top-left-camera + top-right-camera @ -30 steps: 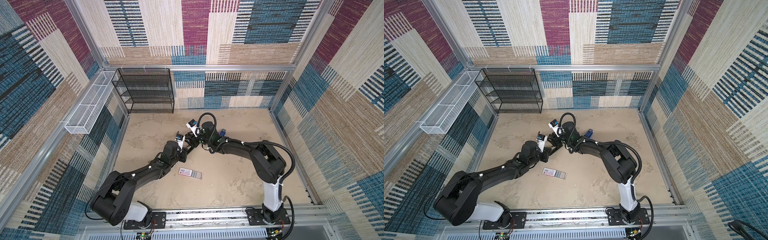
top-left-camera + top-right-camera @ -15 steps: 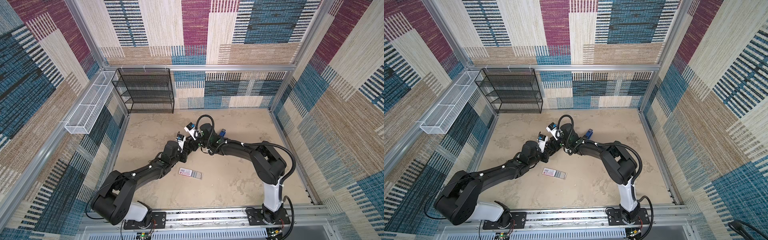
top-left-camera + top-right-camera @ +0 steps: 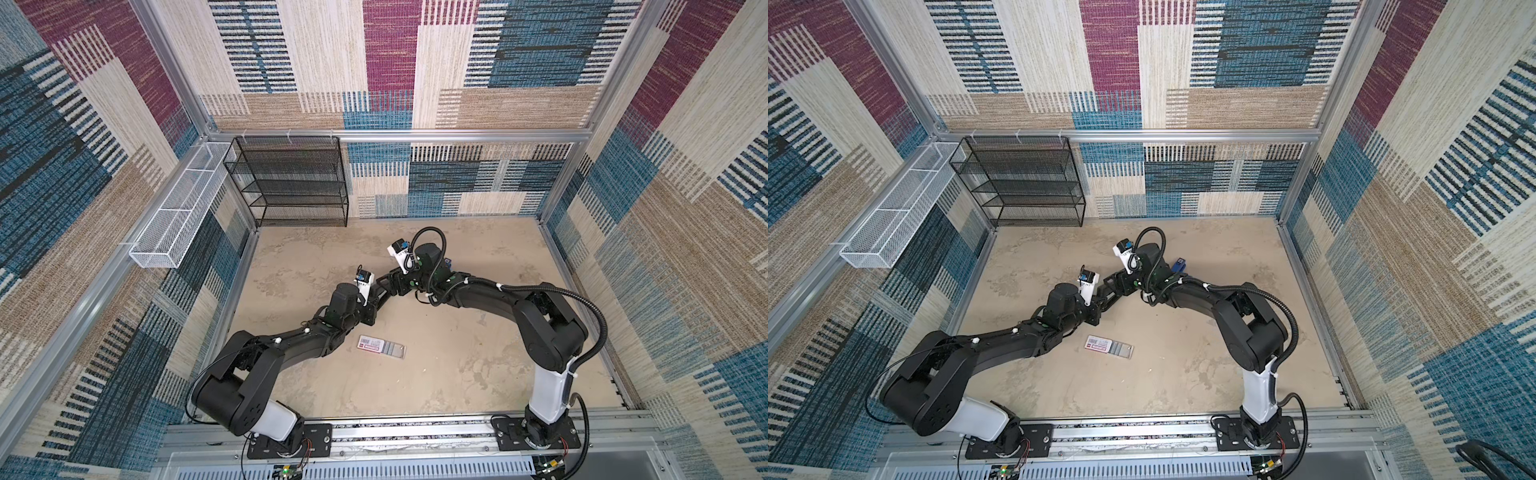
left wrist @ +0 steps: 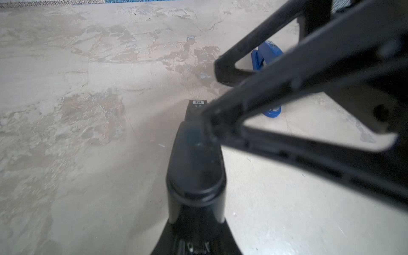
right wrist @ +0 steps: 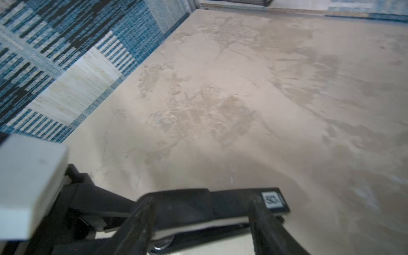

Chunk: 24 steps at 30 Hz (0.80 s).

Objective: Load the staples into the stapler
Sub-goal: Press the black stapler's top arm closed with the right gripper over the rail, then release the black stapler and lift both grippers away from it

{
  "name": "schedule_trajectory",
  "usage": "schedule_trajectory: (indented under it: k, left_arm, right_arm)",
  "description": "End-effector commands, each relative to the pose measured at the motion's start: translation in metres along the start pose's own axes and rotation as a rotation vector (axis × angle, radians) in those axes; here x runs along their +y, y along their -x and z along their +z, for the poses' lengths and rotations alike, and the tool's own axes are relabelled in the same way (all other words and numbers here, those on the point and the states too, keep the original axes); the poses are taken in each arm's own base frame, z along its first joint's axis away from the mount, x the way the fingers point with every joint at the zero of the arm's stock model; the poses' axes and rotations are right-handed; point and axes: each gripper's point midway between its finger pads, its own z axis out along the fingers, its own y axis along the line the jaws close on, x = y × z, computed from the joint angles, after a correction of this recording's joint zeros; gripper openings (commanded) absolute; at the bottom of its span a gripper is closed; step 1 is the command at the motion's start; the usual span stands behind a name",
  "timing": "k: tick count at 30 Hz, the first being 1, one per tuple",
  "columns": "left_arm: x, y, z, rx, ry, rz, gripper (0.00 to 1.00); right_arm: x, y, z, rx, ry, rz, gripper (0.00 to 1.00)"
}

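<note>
Bracing the black stapler [image 4: 195, 165], mid-frame in both top views: your left gripper [image 3: 376, 302] is clamped on it, likely so it cannot slide | right gripper [image 5: 199, 199] spread wide across its top, probably to open the lid | staples [image 3: 381, 346] lie untouched, lower centre.

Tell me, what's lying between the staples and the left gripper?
Nothing. Both top views show only bare table between the staples and the left gripper, which holds the stapler.
</note>
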Motion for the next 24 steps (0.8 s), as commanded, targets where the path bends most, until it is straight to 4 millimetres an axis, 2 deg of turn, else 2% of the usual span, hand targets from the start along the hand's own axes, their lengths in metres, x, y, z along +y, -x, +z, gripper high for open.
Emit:
schedule_trajectory:
  k: [1, 6, 12, 17, 20, 24]
  left_arm:
    - [-0.005, 0.009, 0.009, -0.063, -0.007, 0.039, 0.07]
    - [-0.012, -0.004, 0.034, -0.020, 0.012, 0.081, 0.09]
    - [-0.021, -0.021, 0.049, 0.022, 0.010, 0.119, 0.18]
    - [-0.022, -0.030, 0.048, 0.041, 0.018, 0.136, 0.34]
    - [-0.027, -0.024, 0.041, 0.028, 0.010, 0.135, 0.45]
    - [-0.031, -0.015, 0.022, 0.046, 0.013, 0.131, 0.51]
  right_arm:
    - [-0.020, 0.005, -0.017, -0.040, -0.051, 0.072, 0.70]
    - [-0.043, -0.004, -0.043, -0.066, -0.115, 0.119, 0.70]
    - [-0.054, -0.024, -0.057, -0.049, -0.163, 0.139, 0.70]
    - [-0.061, -0.033, -0.064, -0.050, -0.187, 0.159, 0.70]
    - [-0.063, -0.032, -0.067, -0.055, -0.194, 0.164, 0.70]
    - [-0.063, -0.029, -0.074, -0.067, -0.200, 0.163, 0.70]
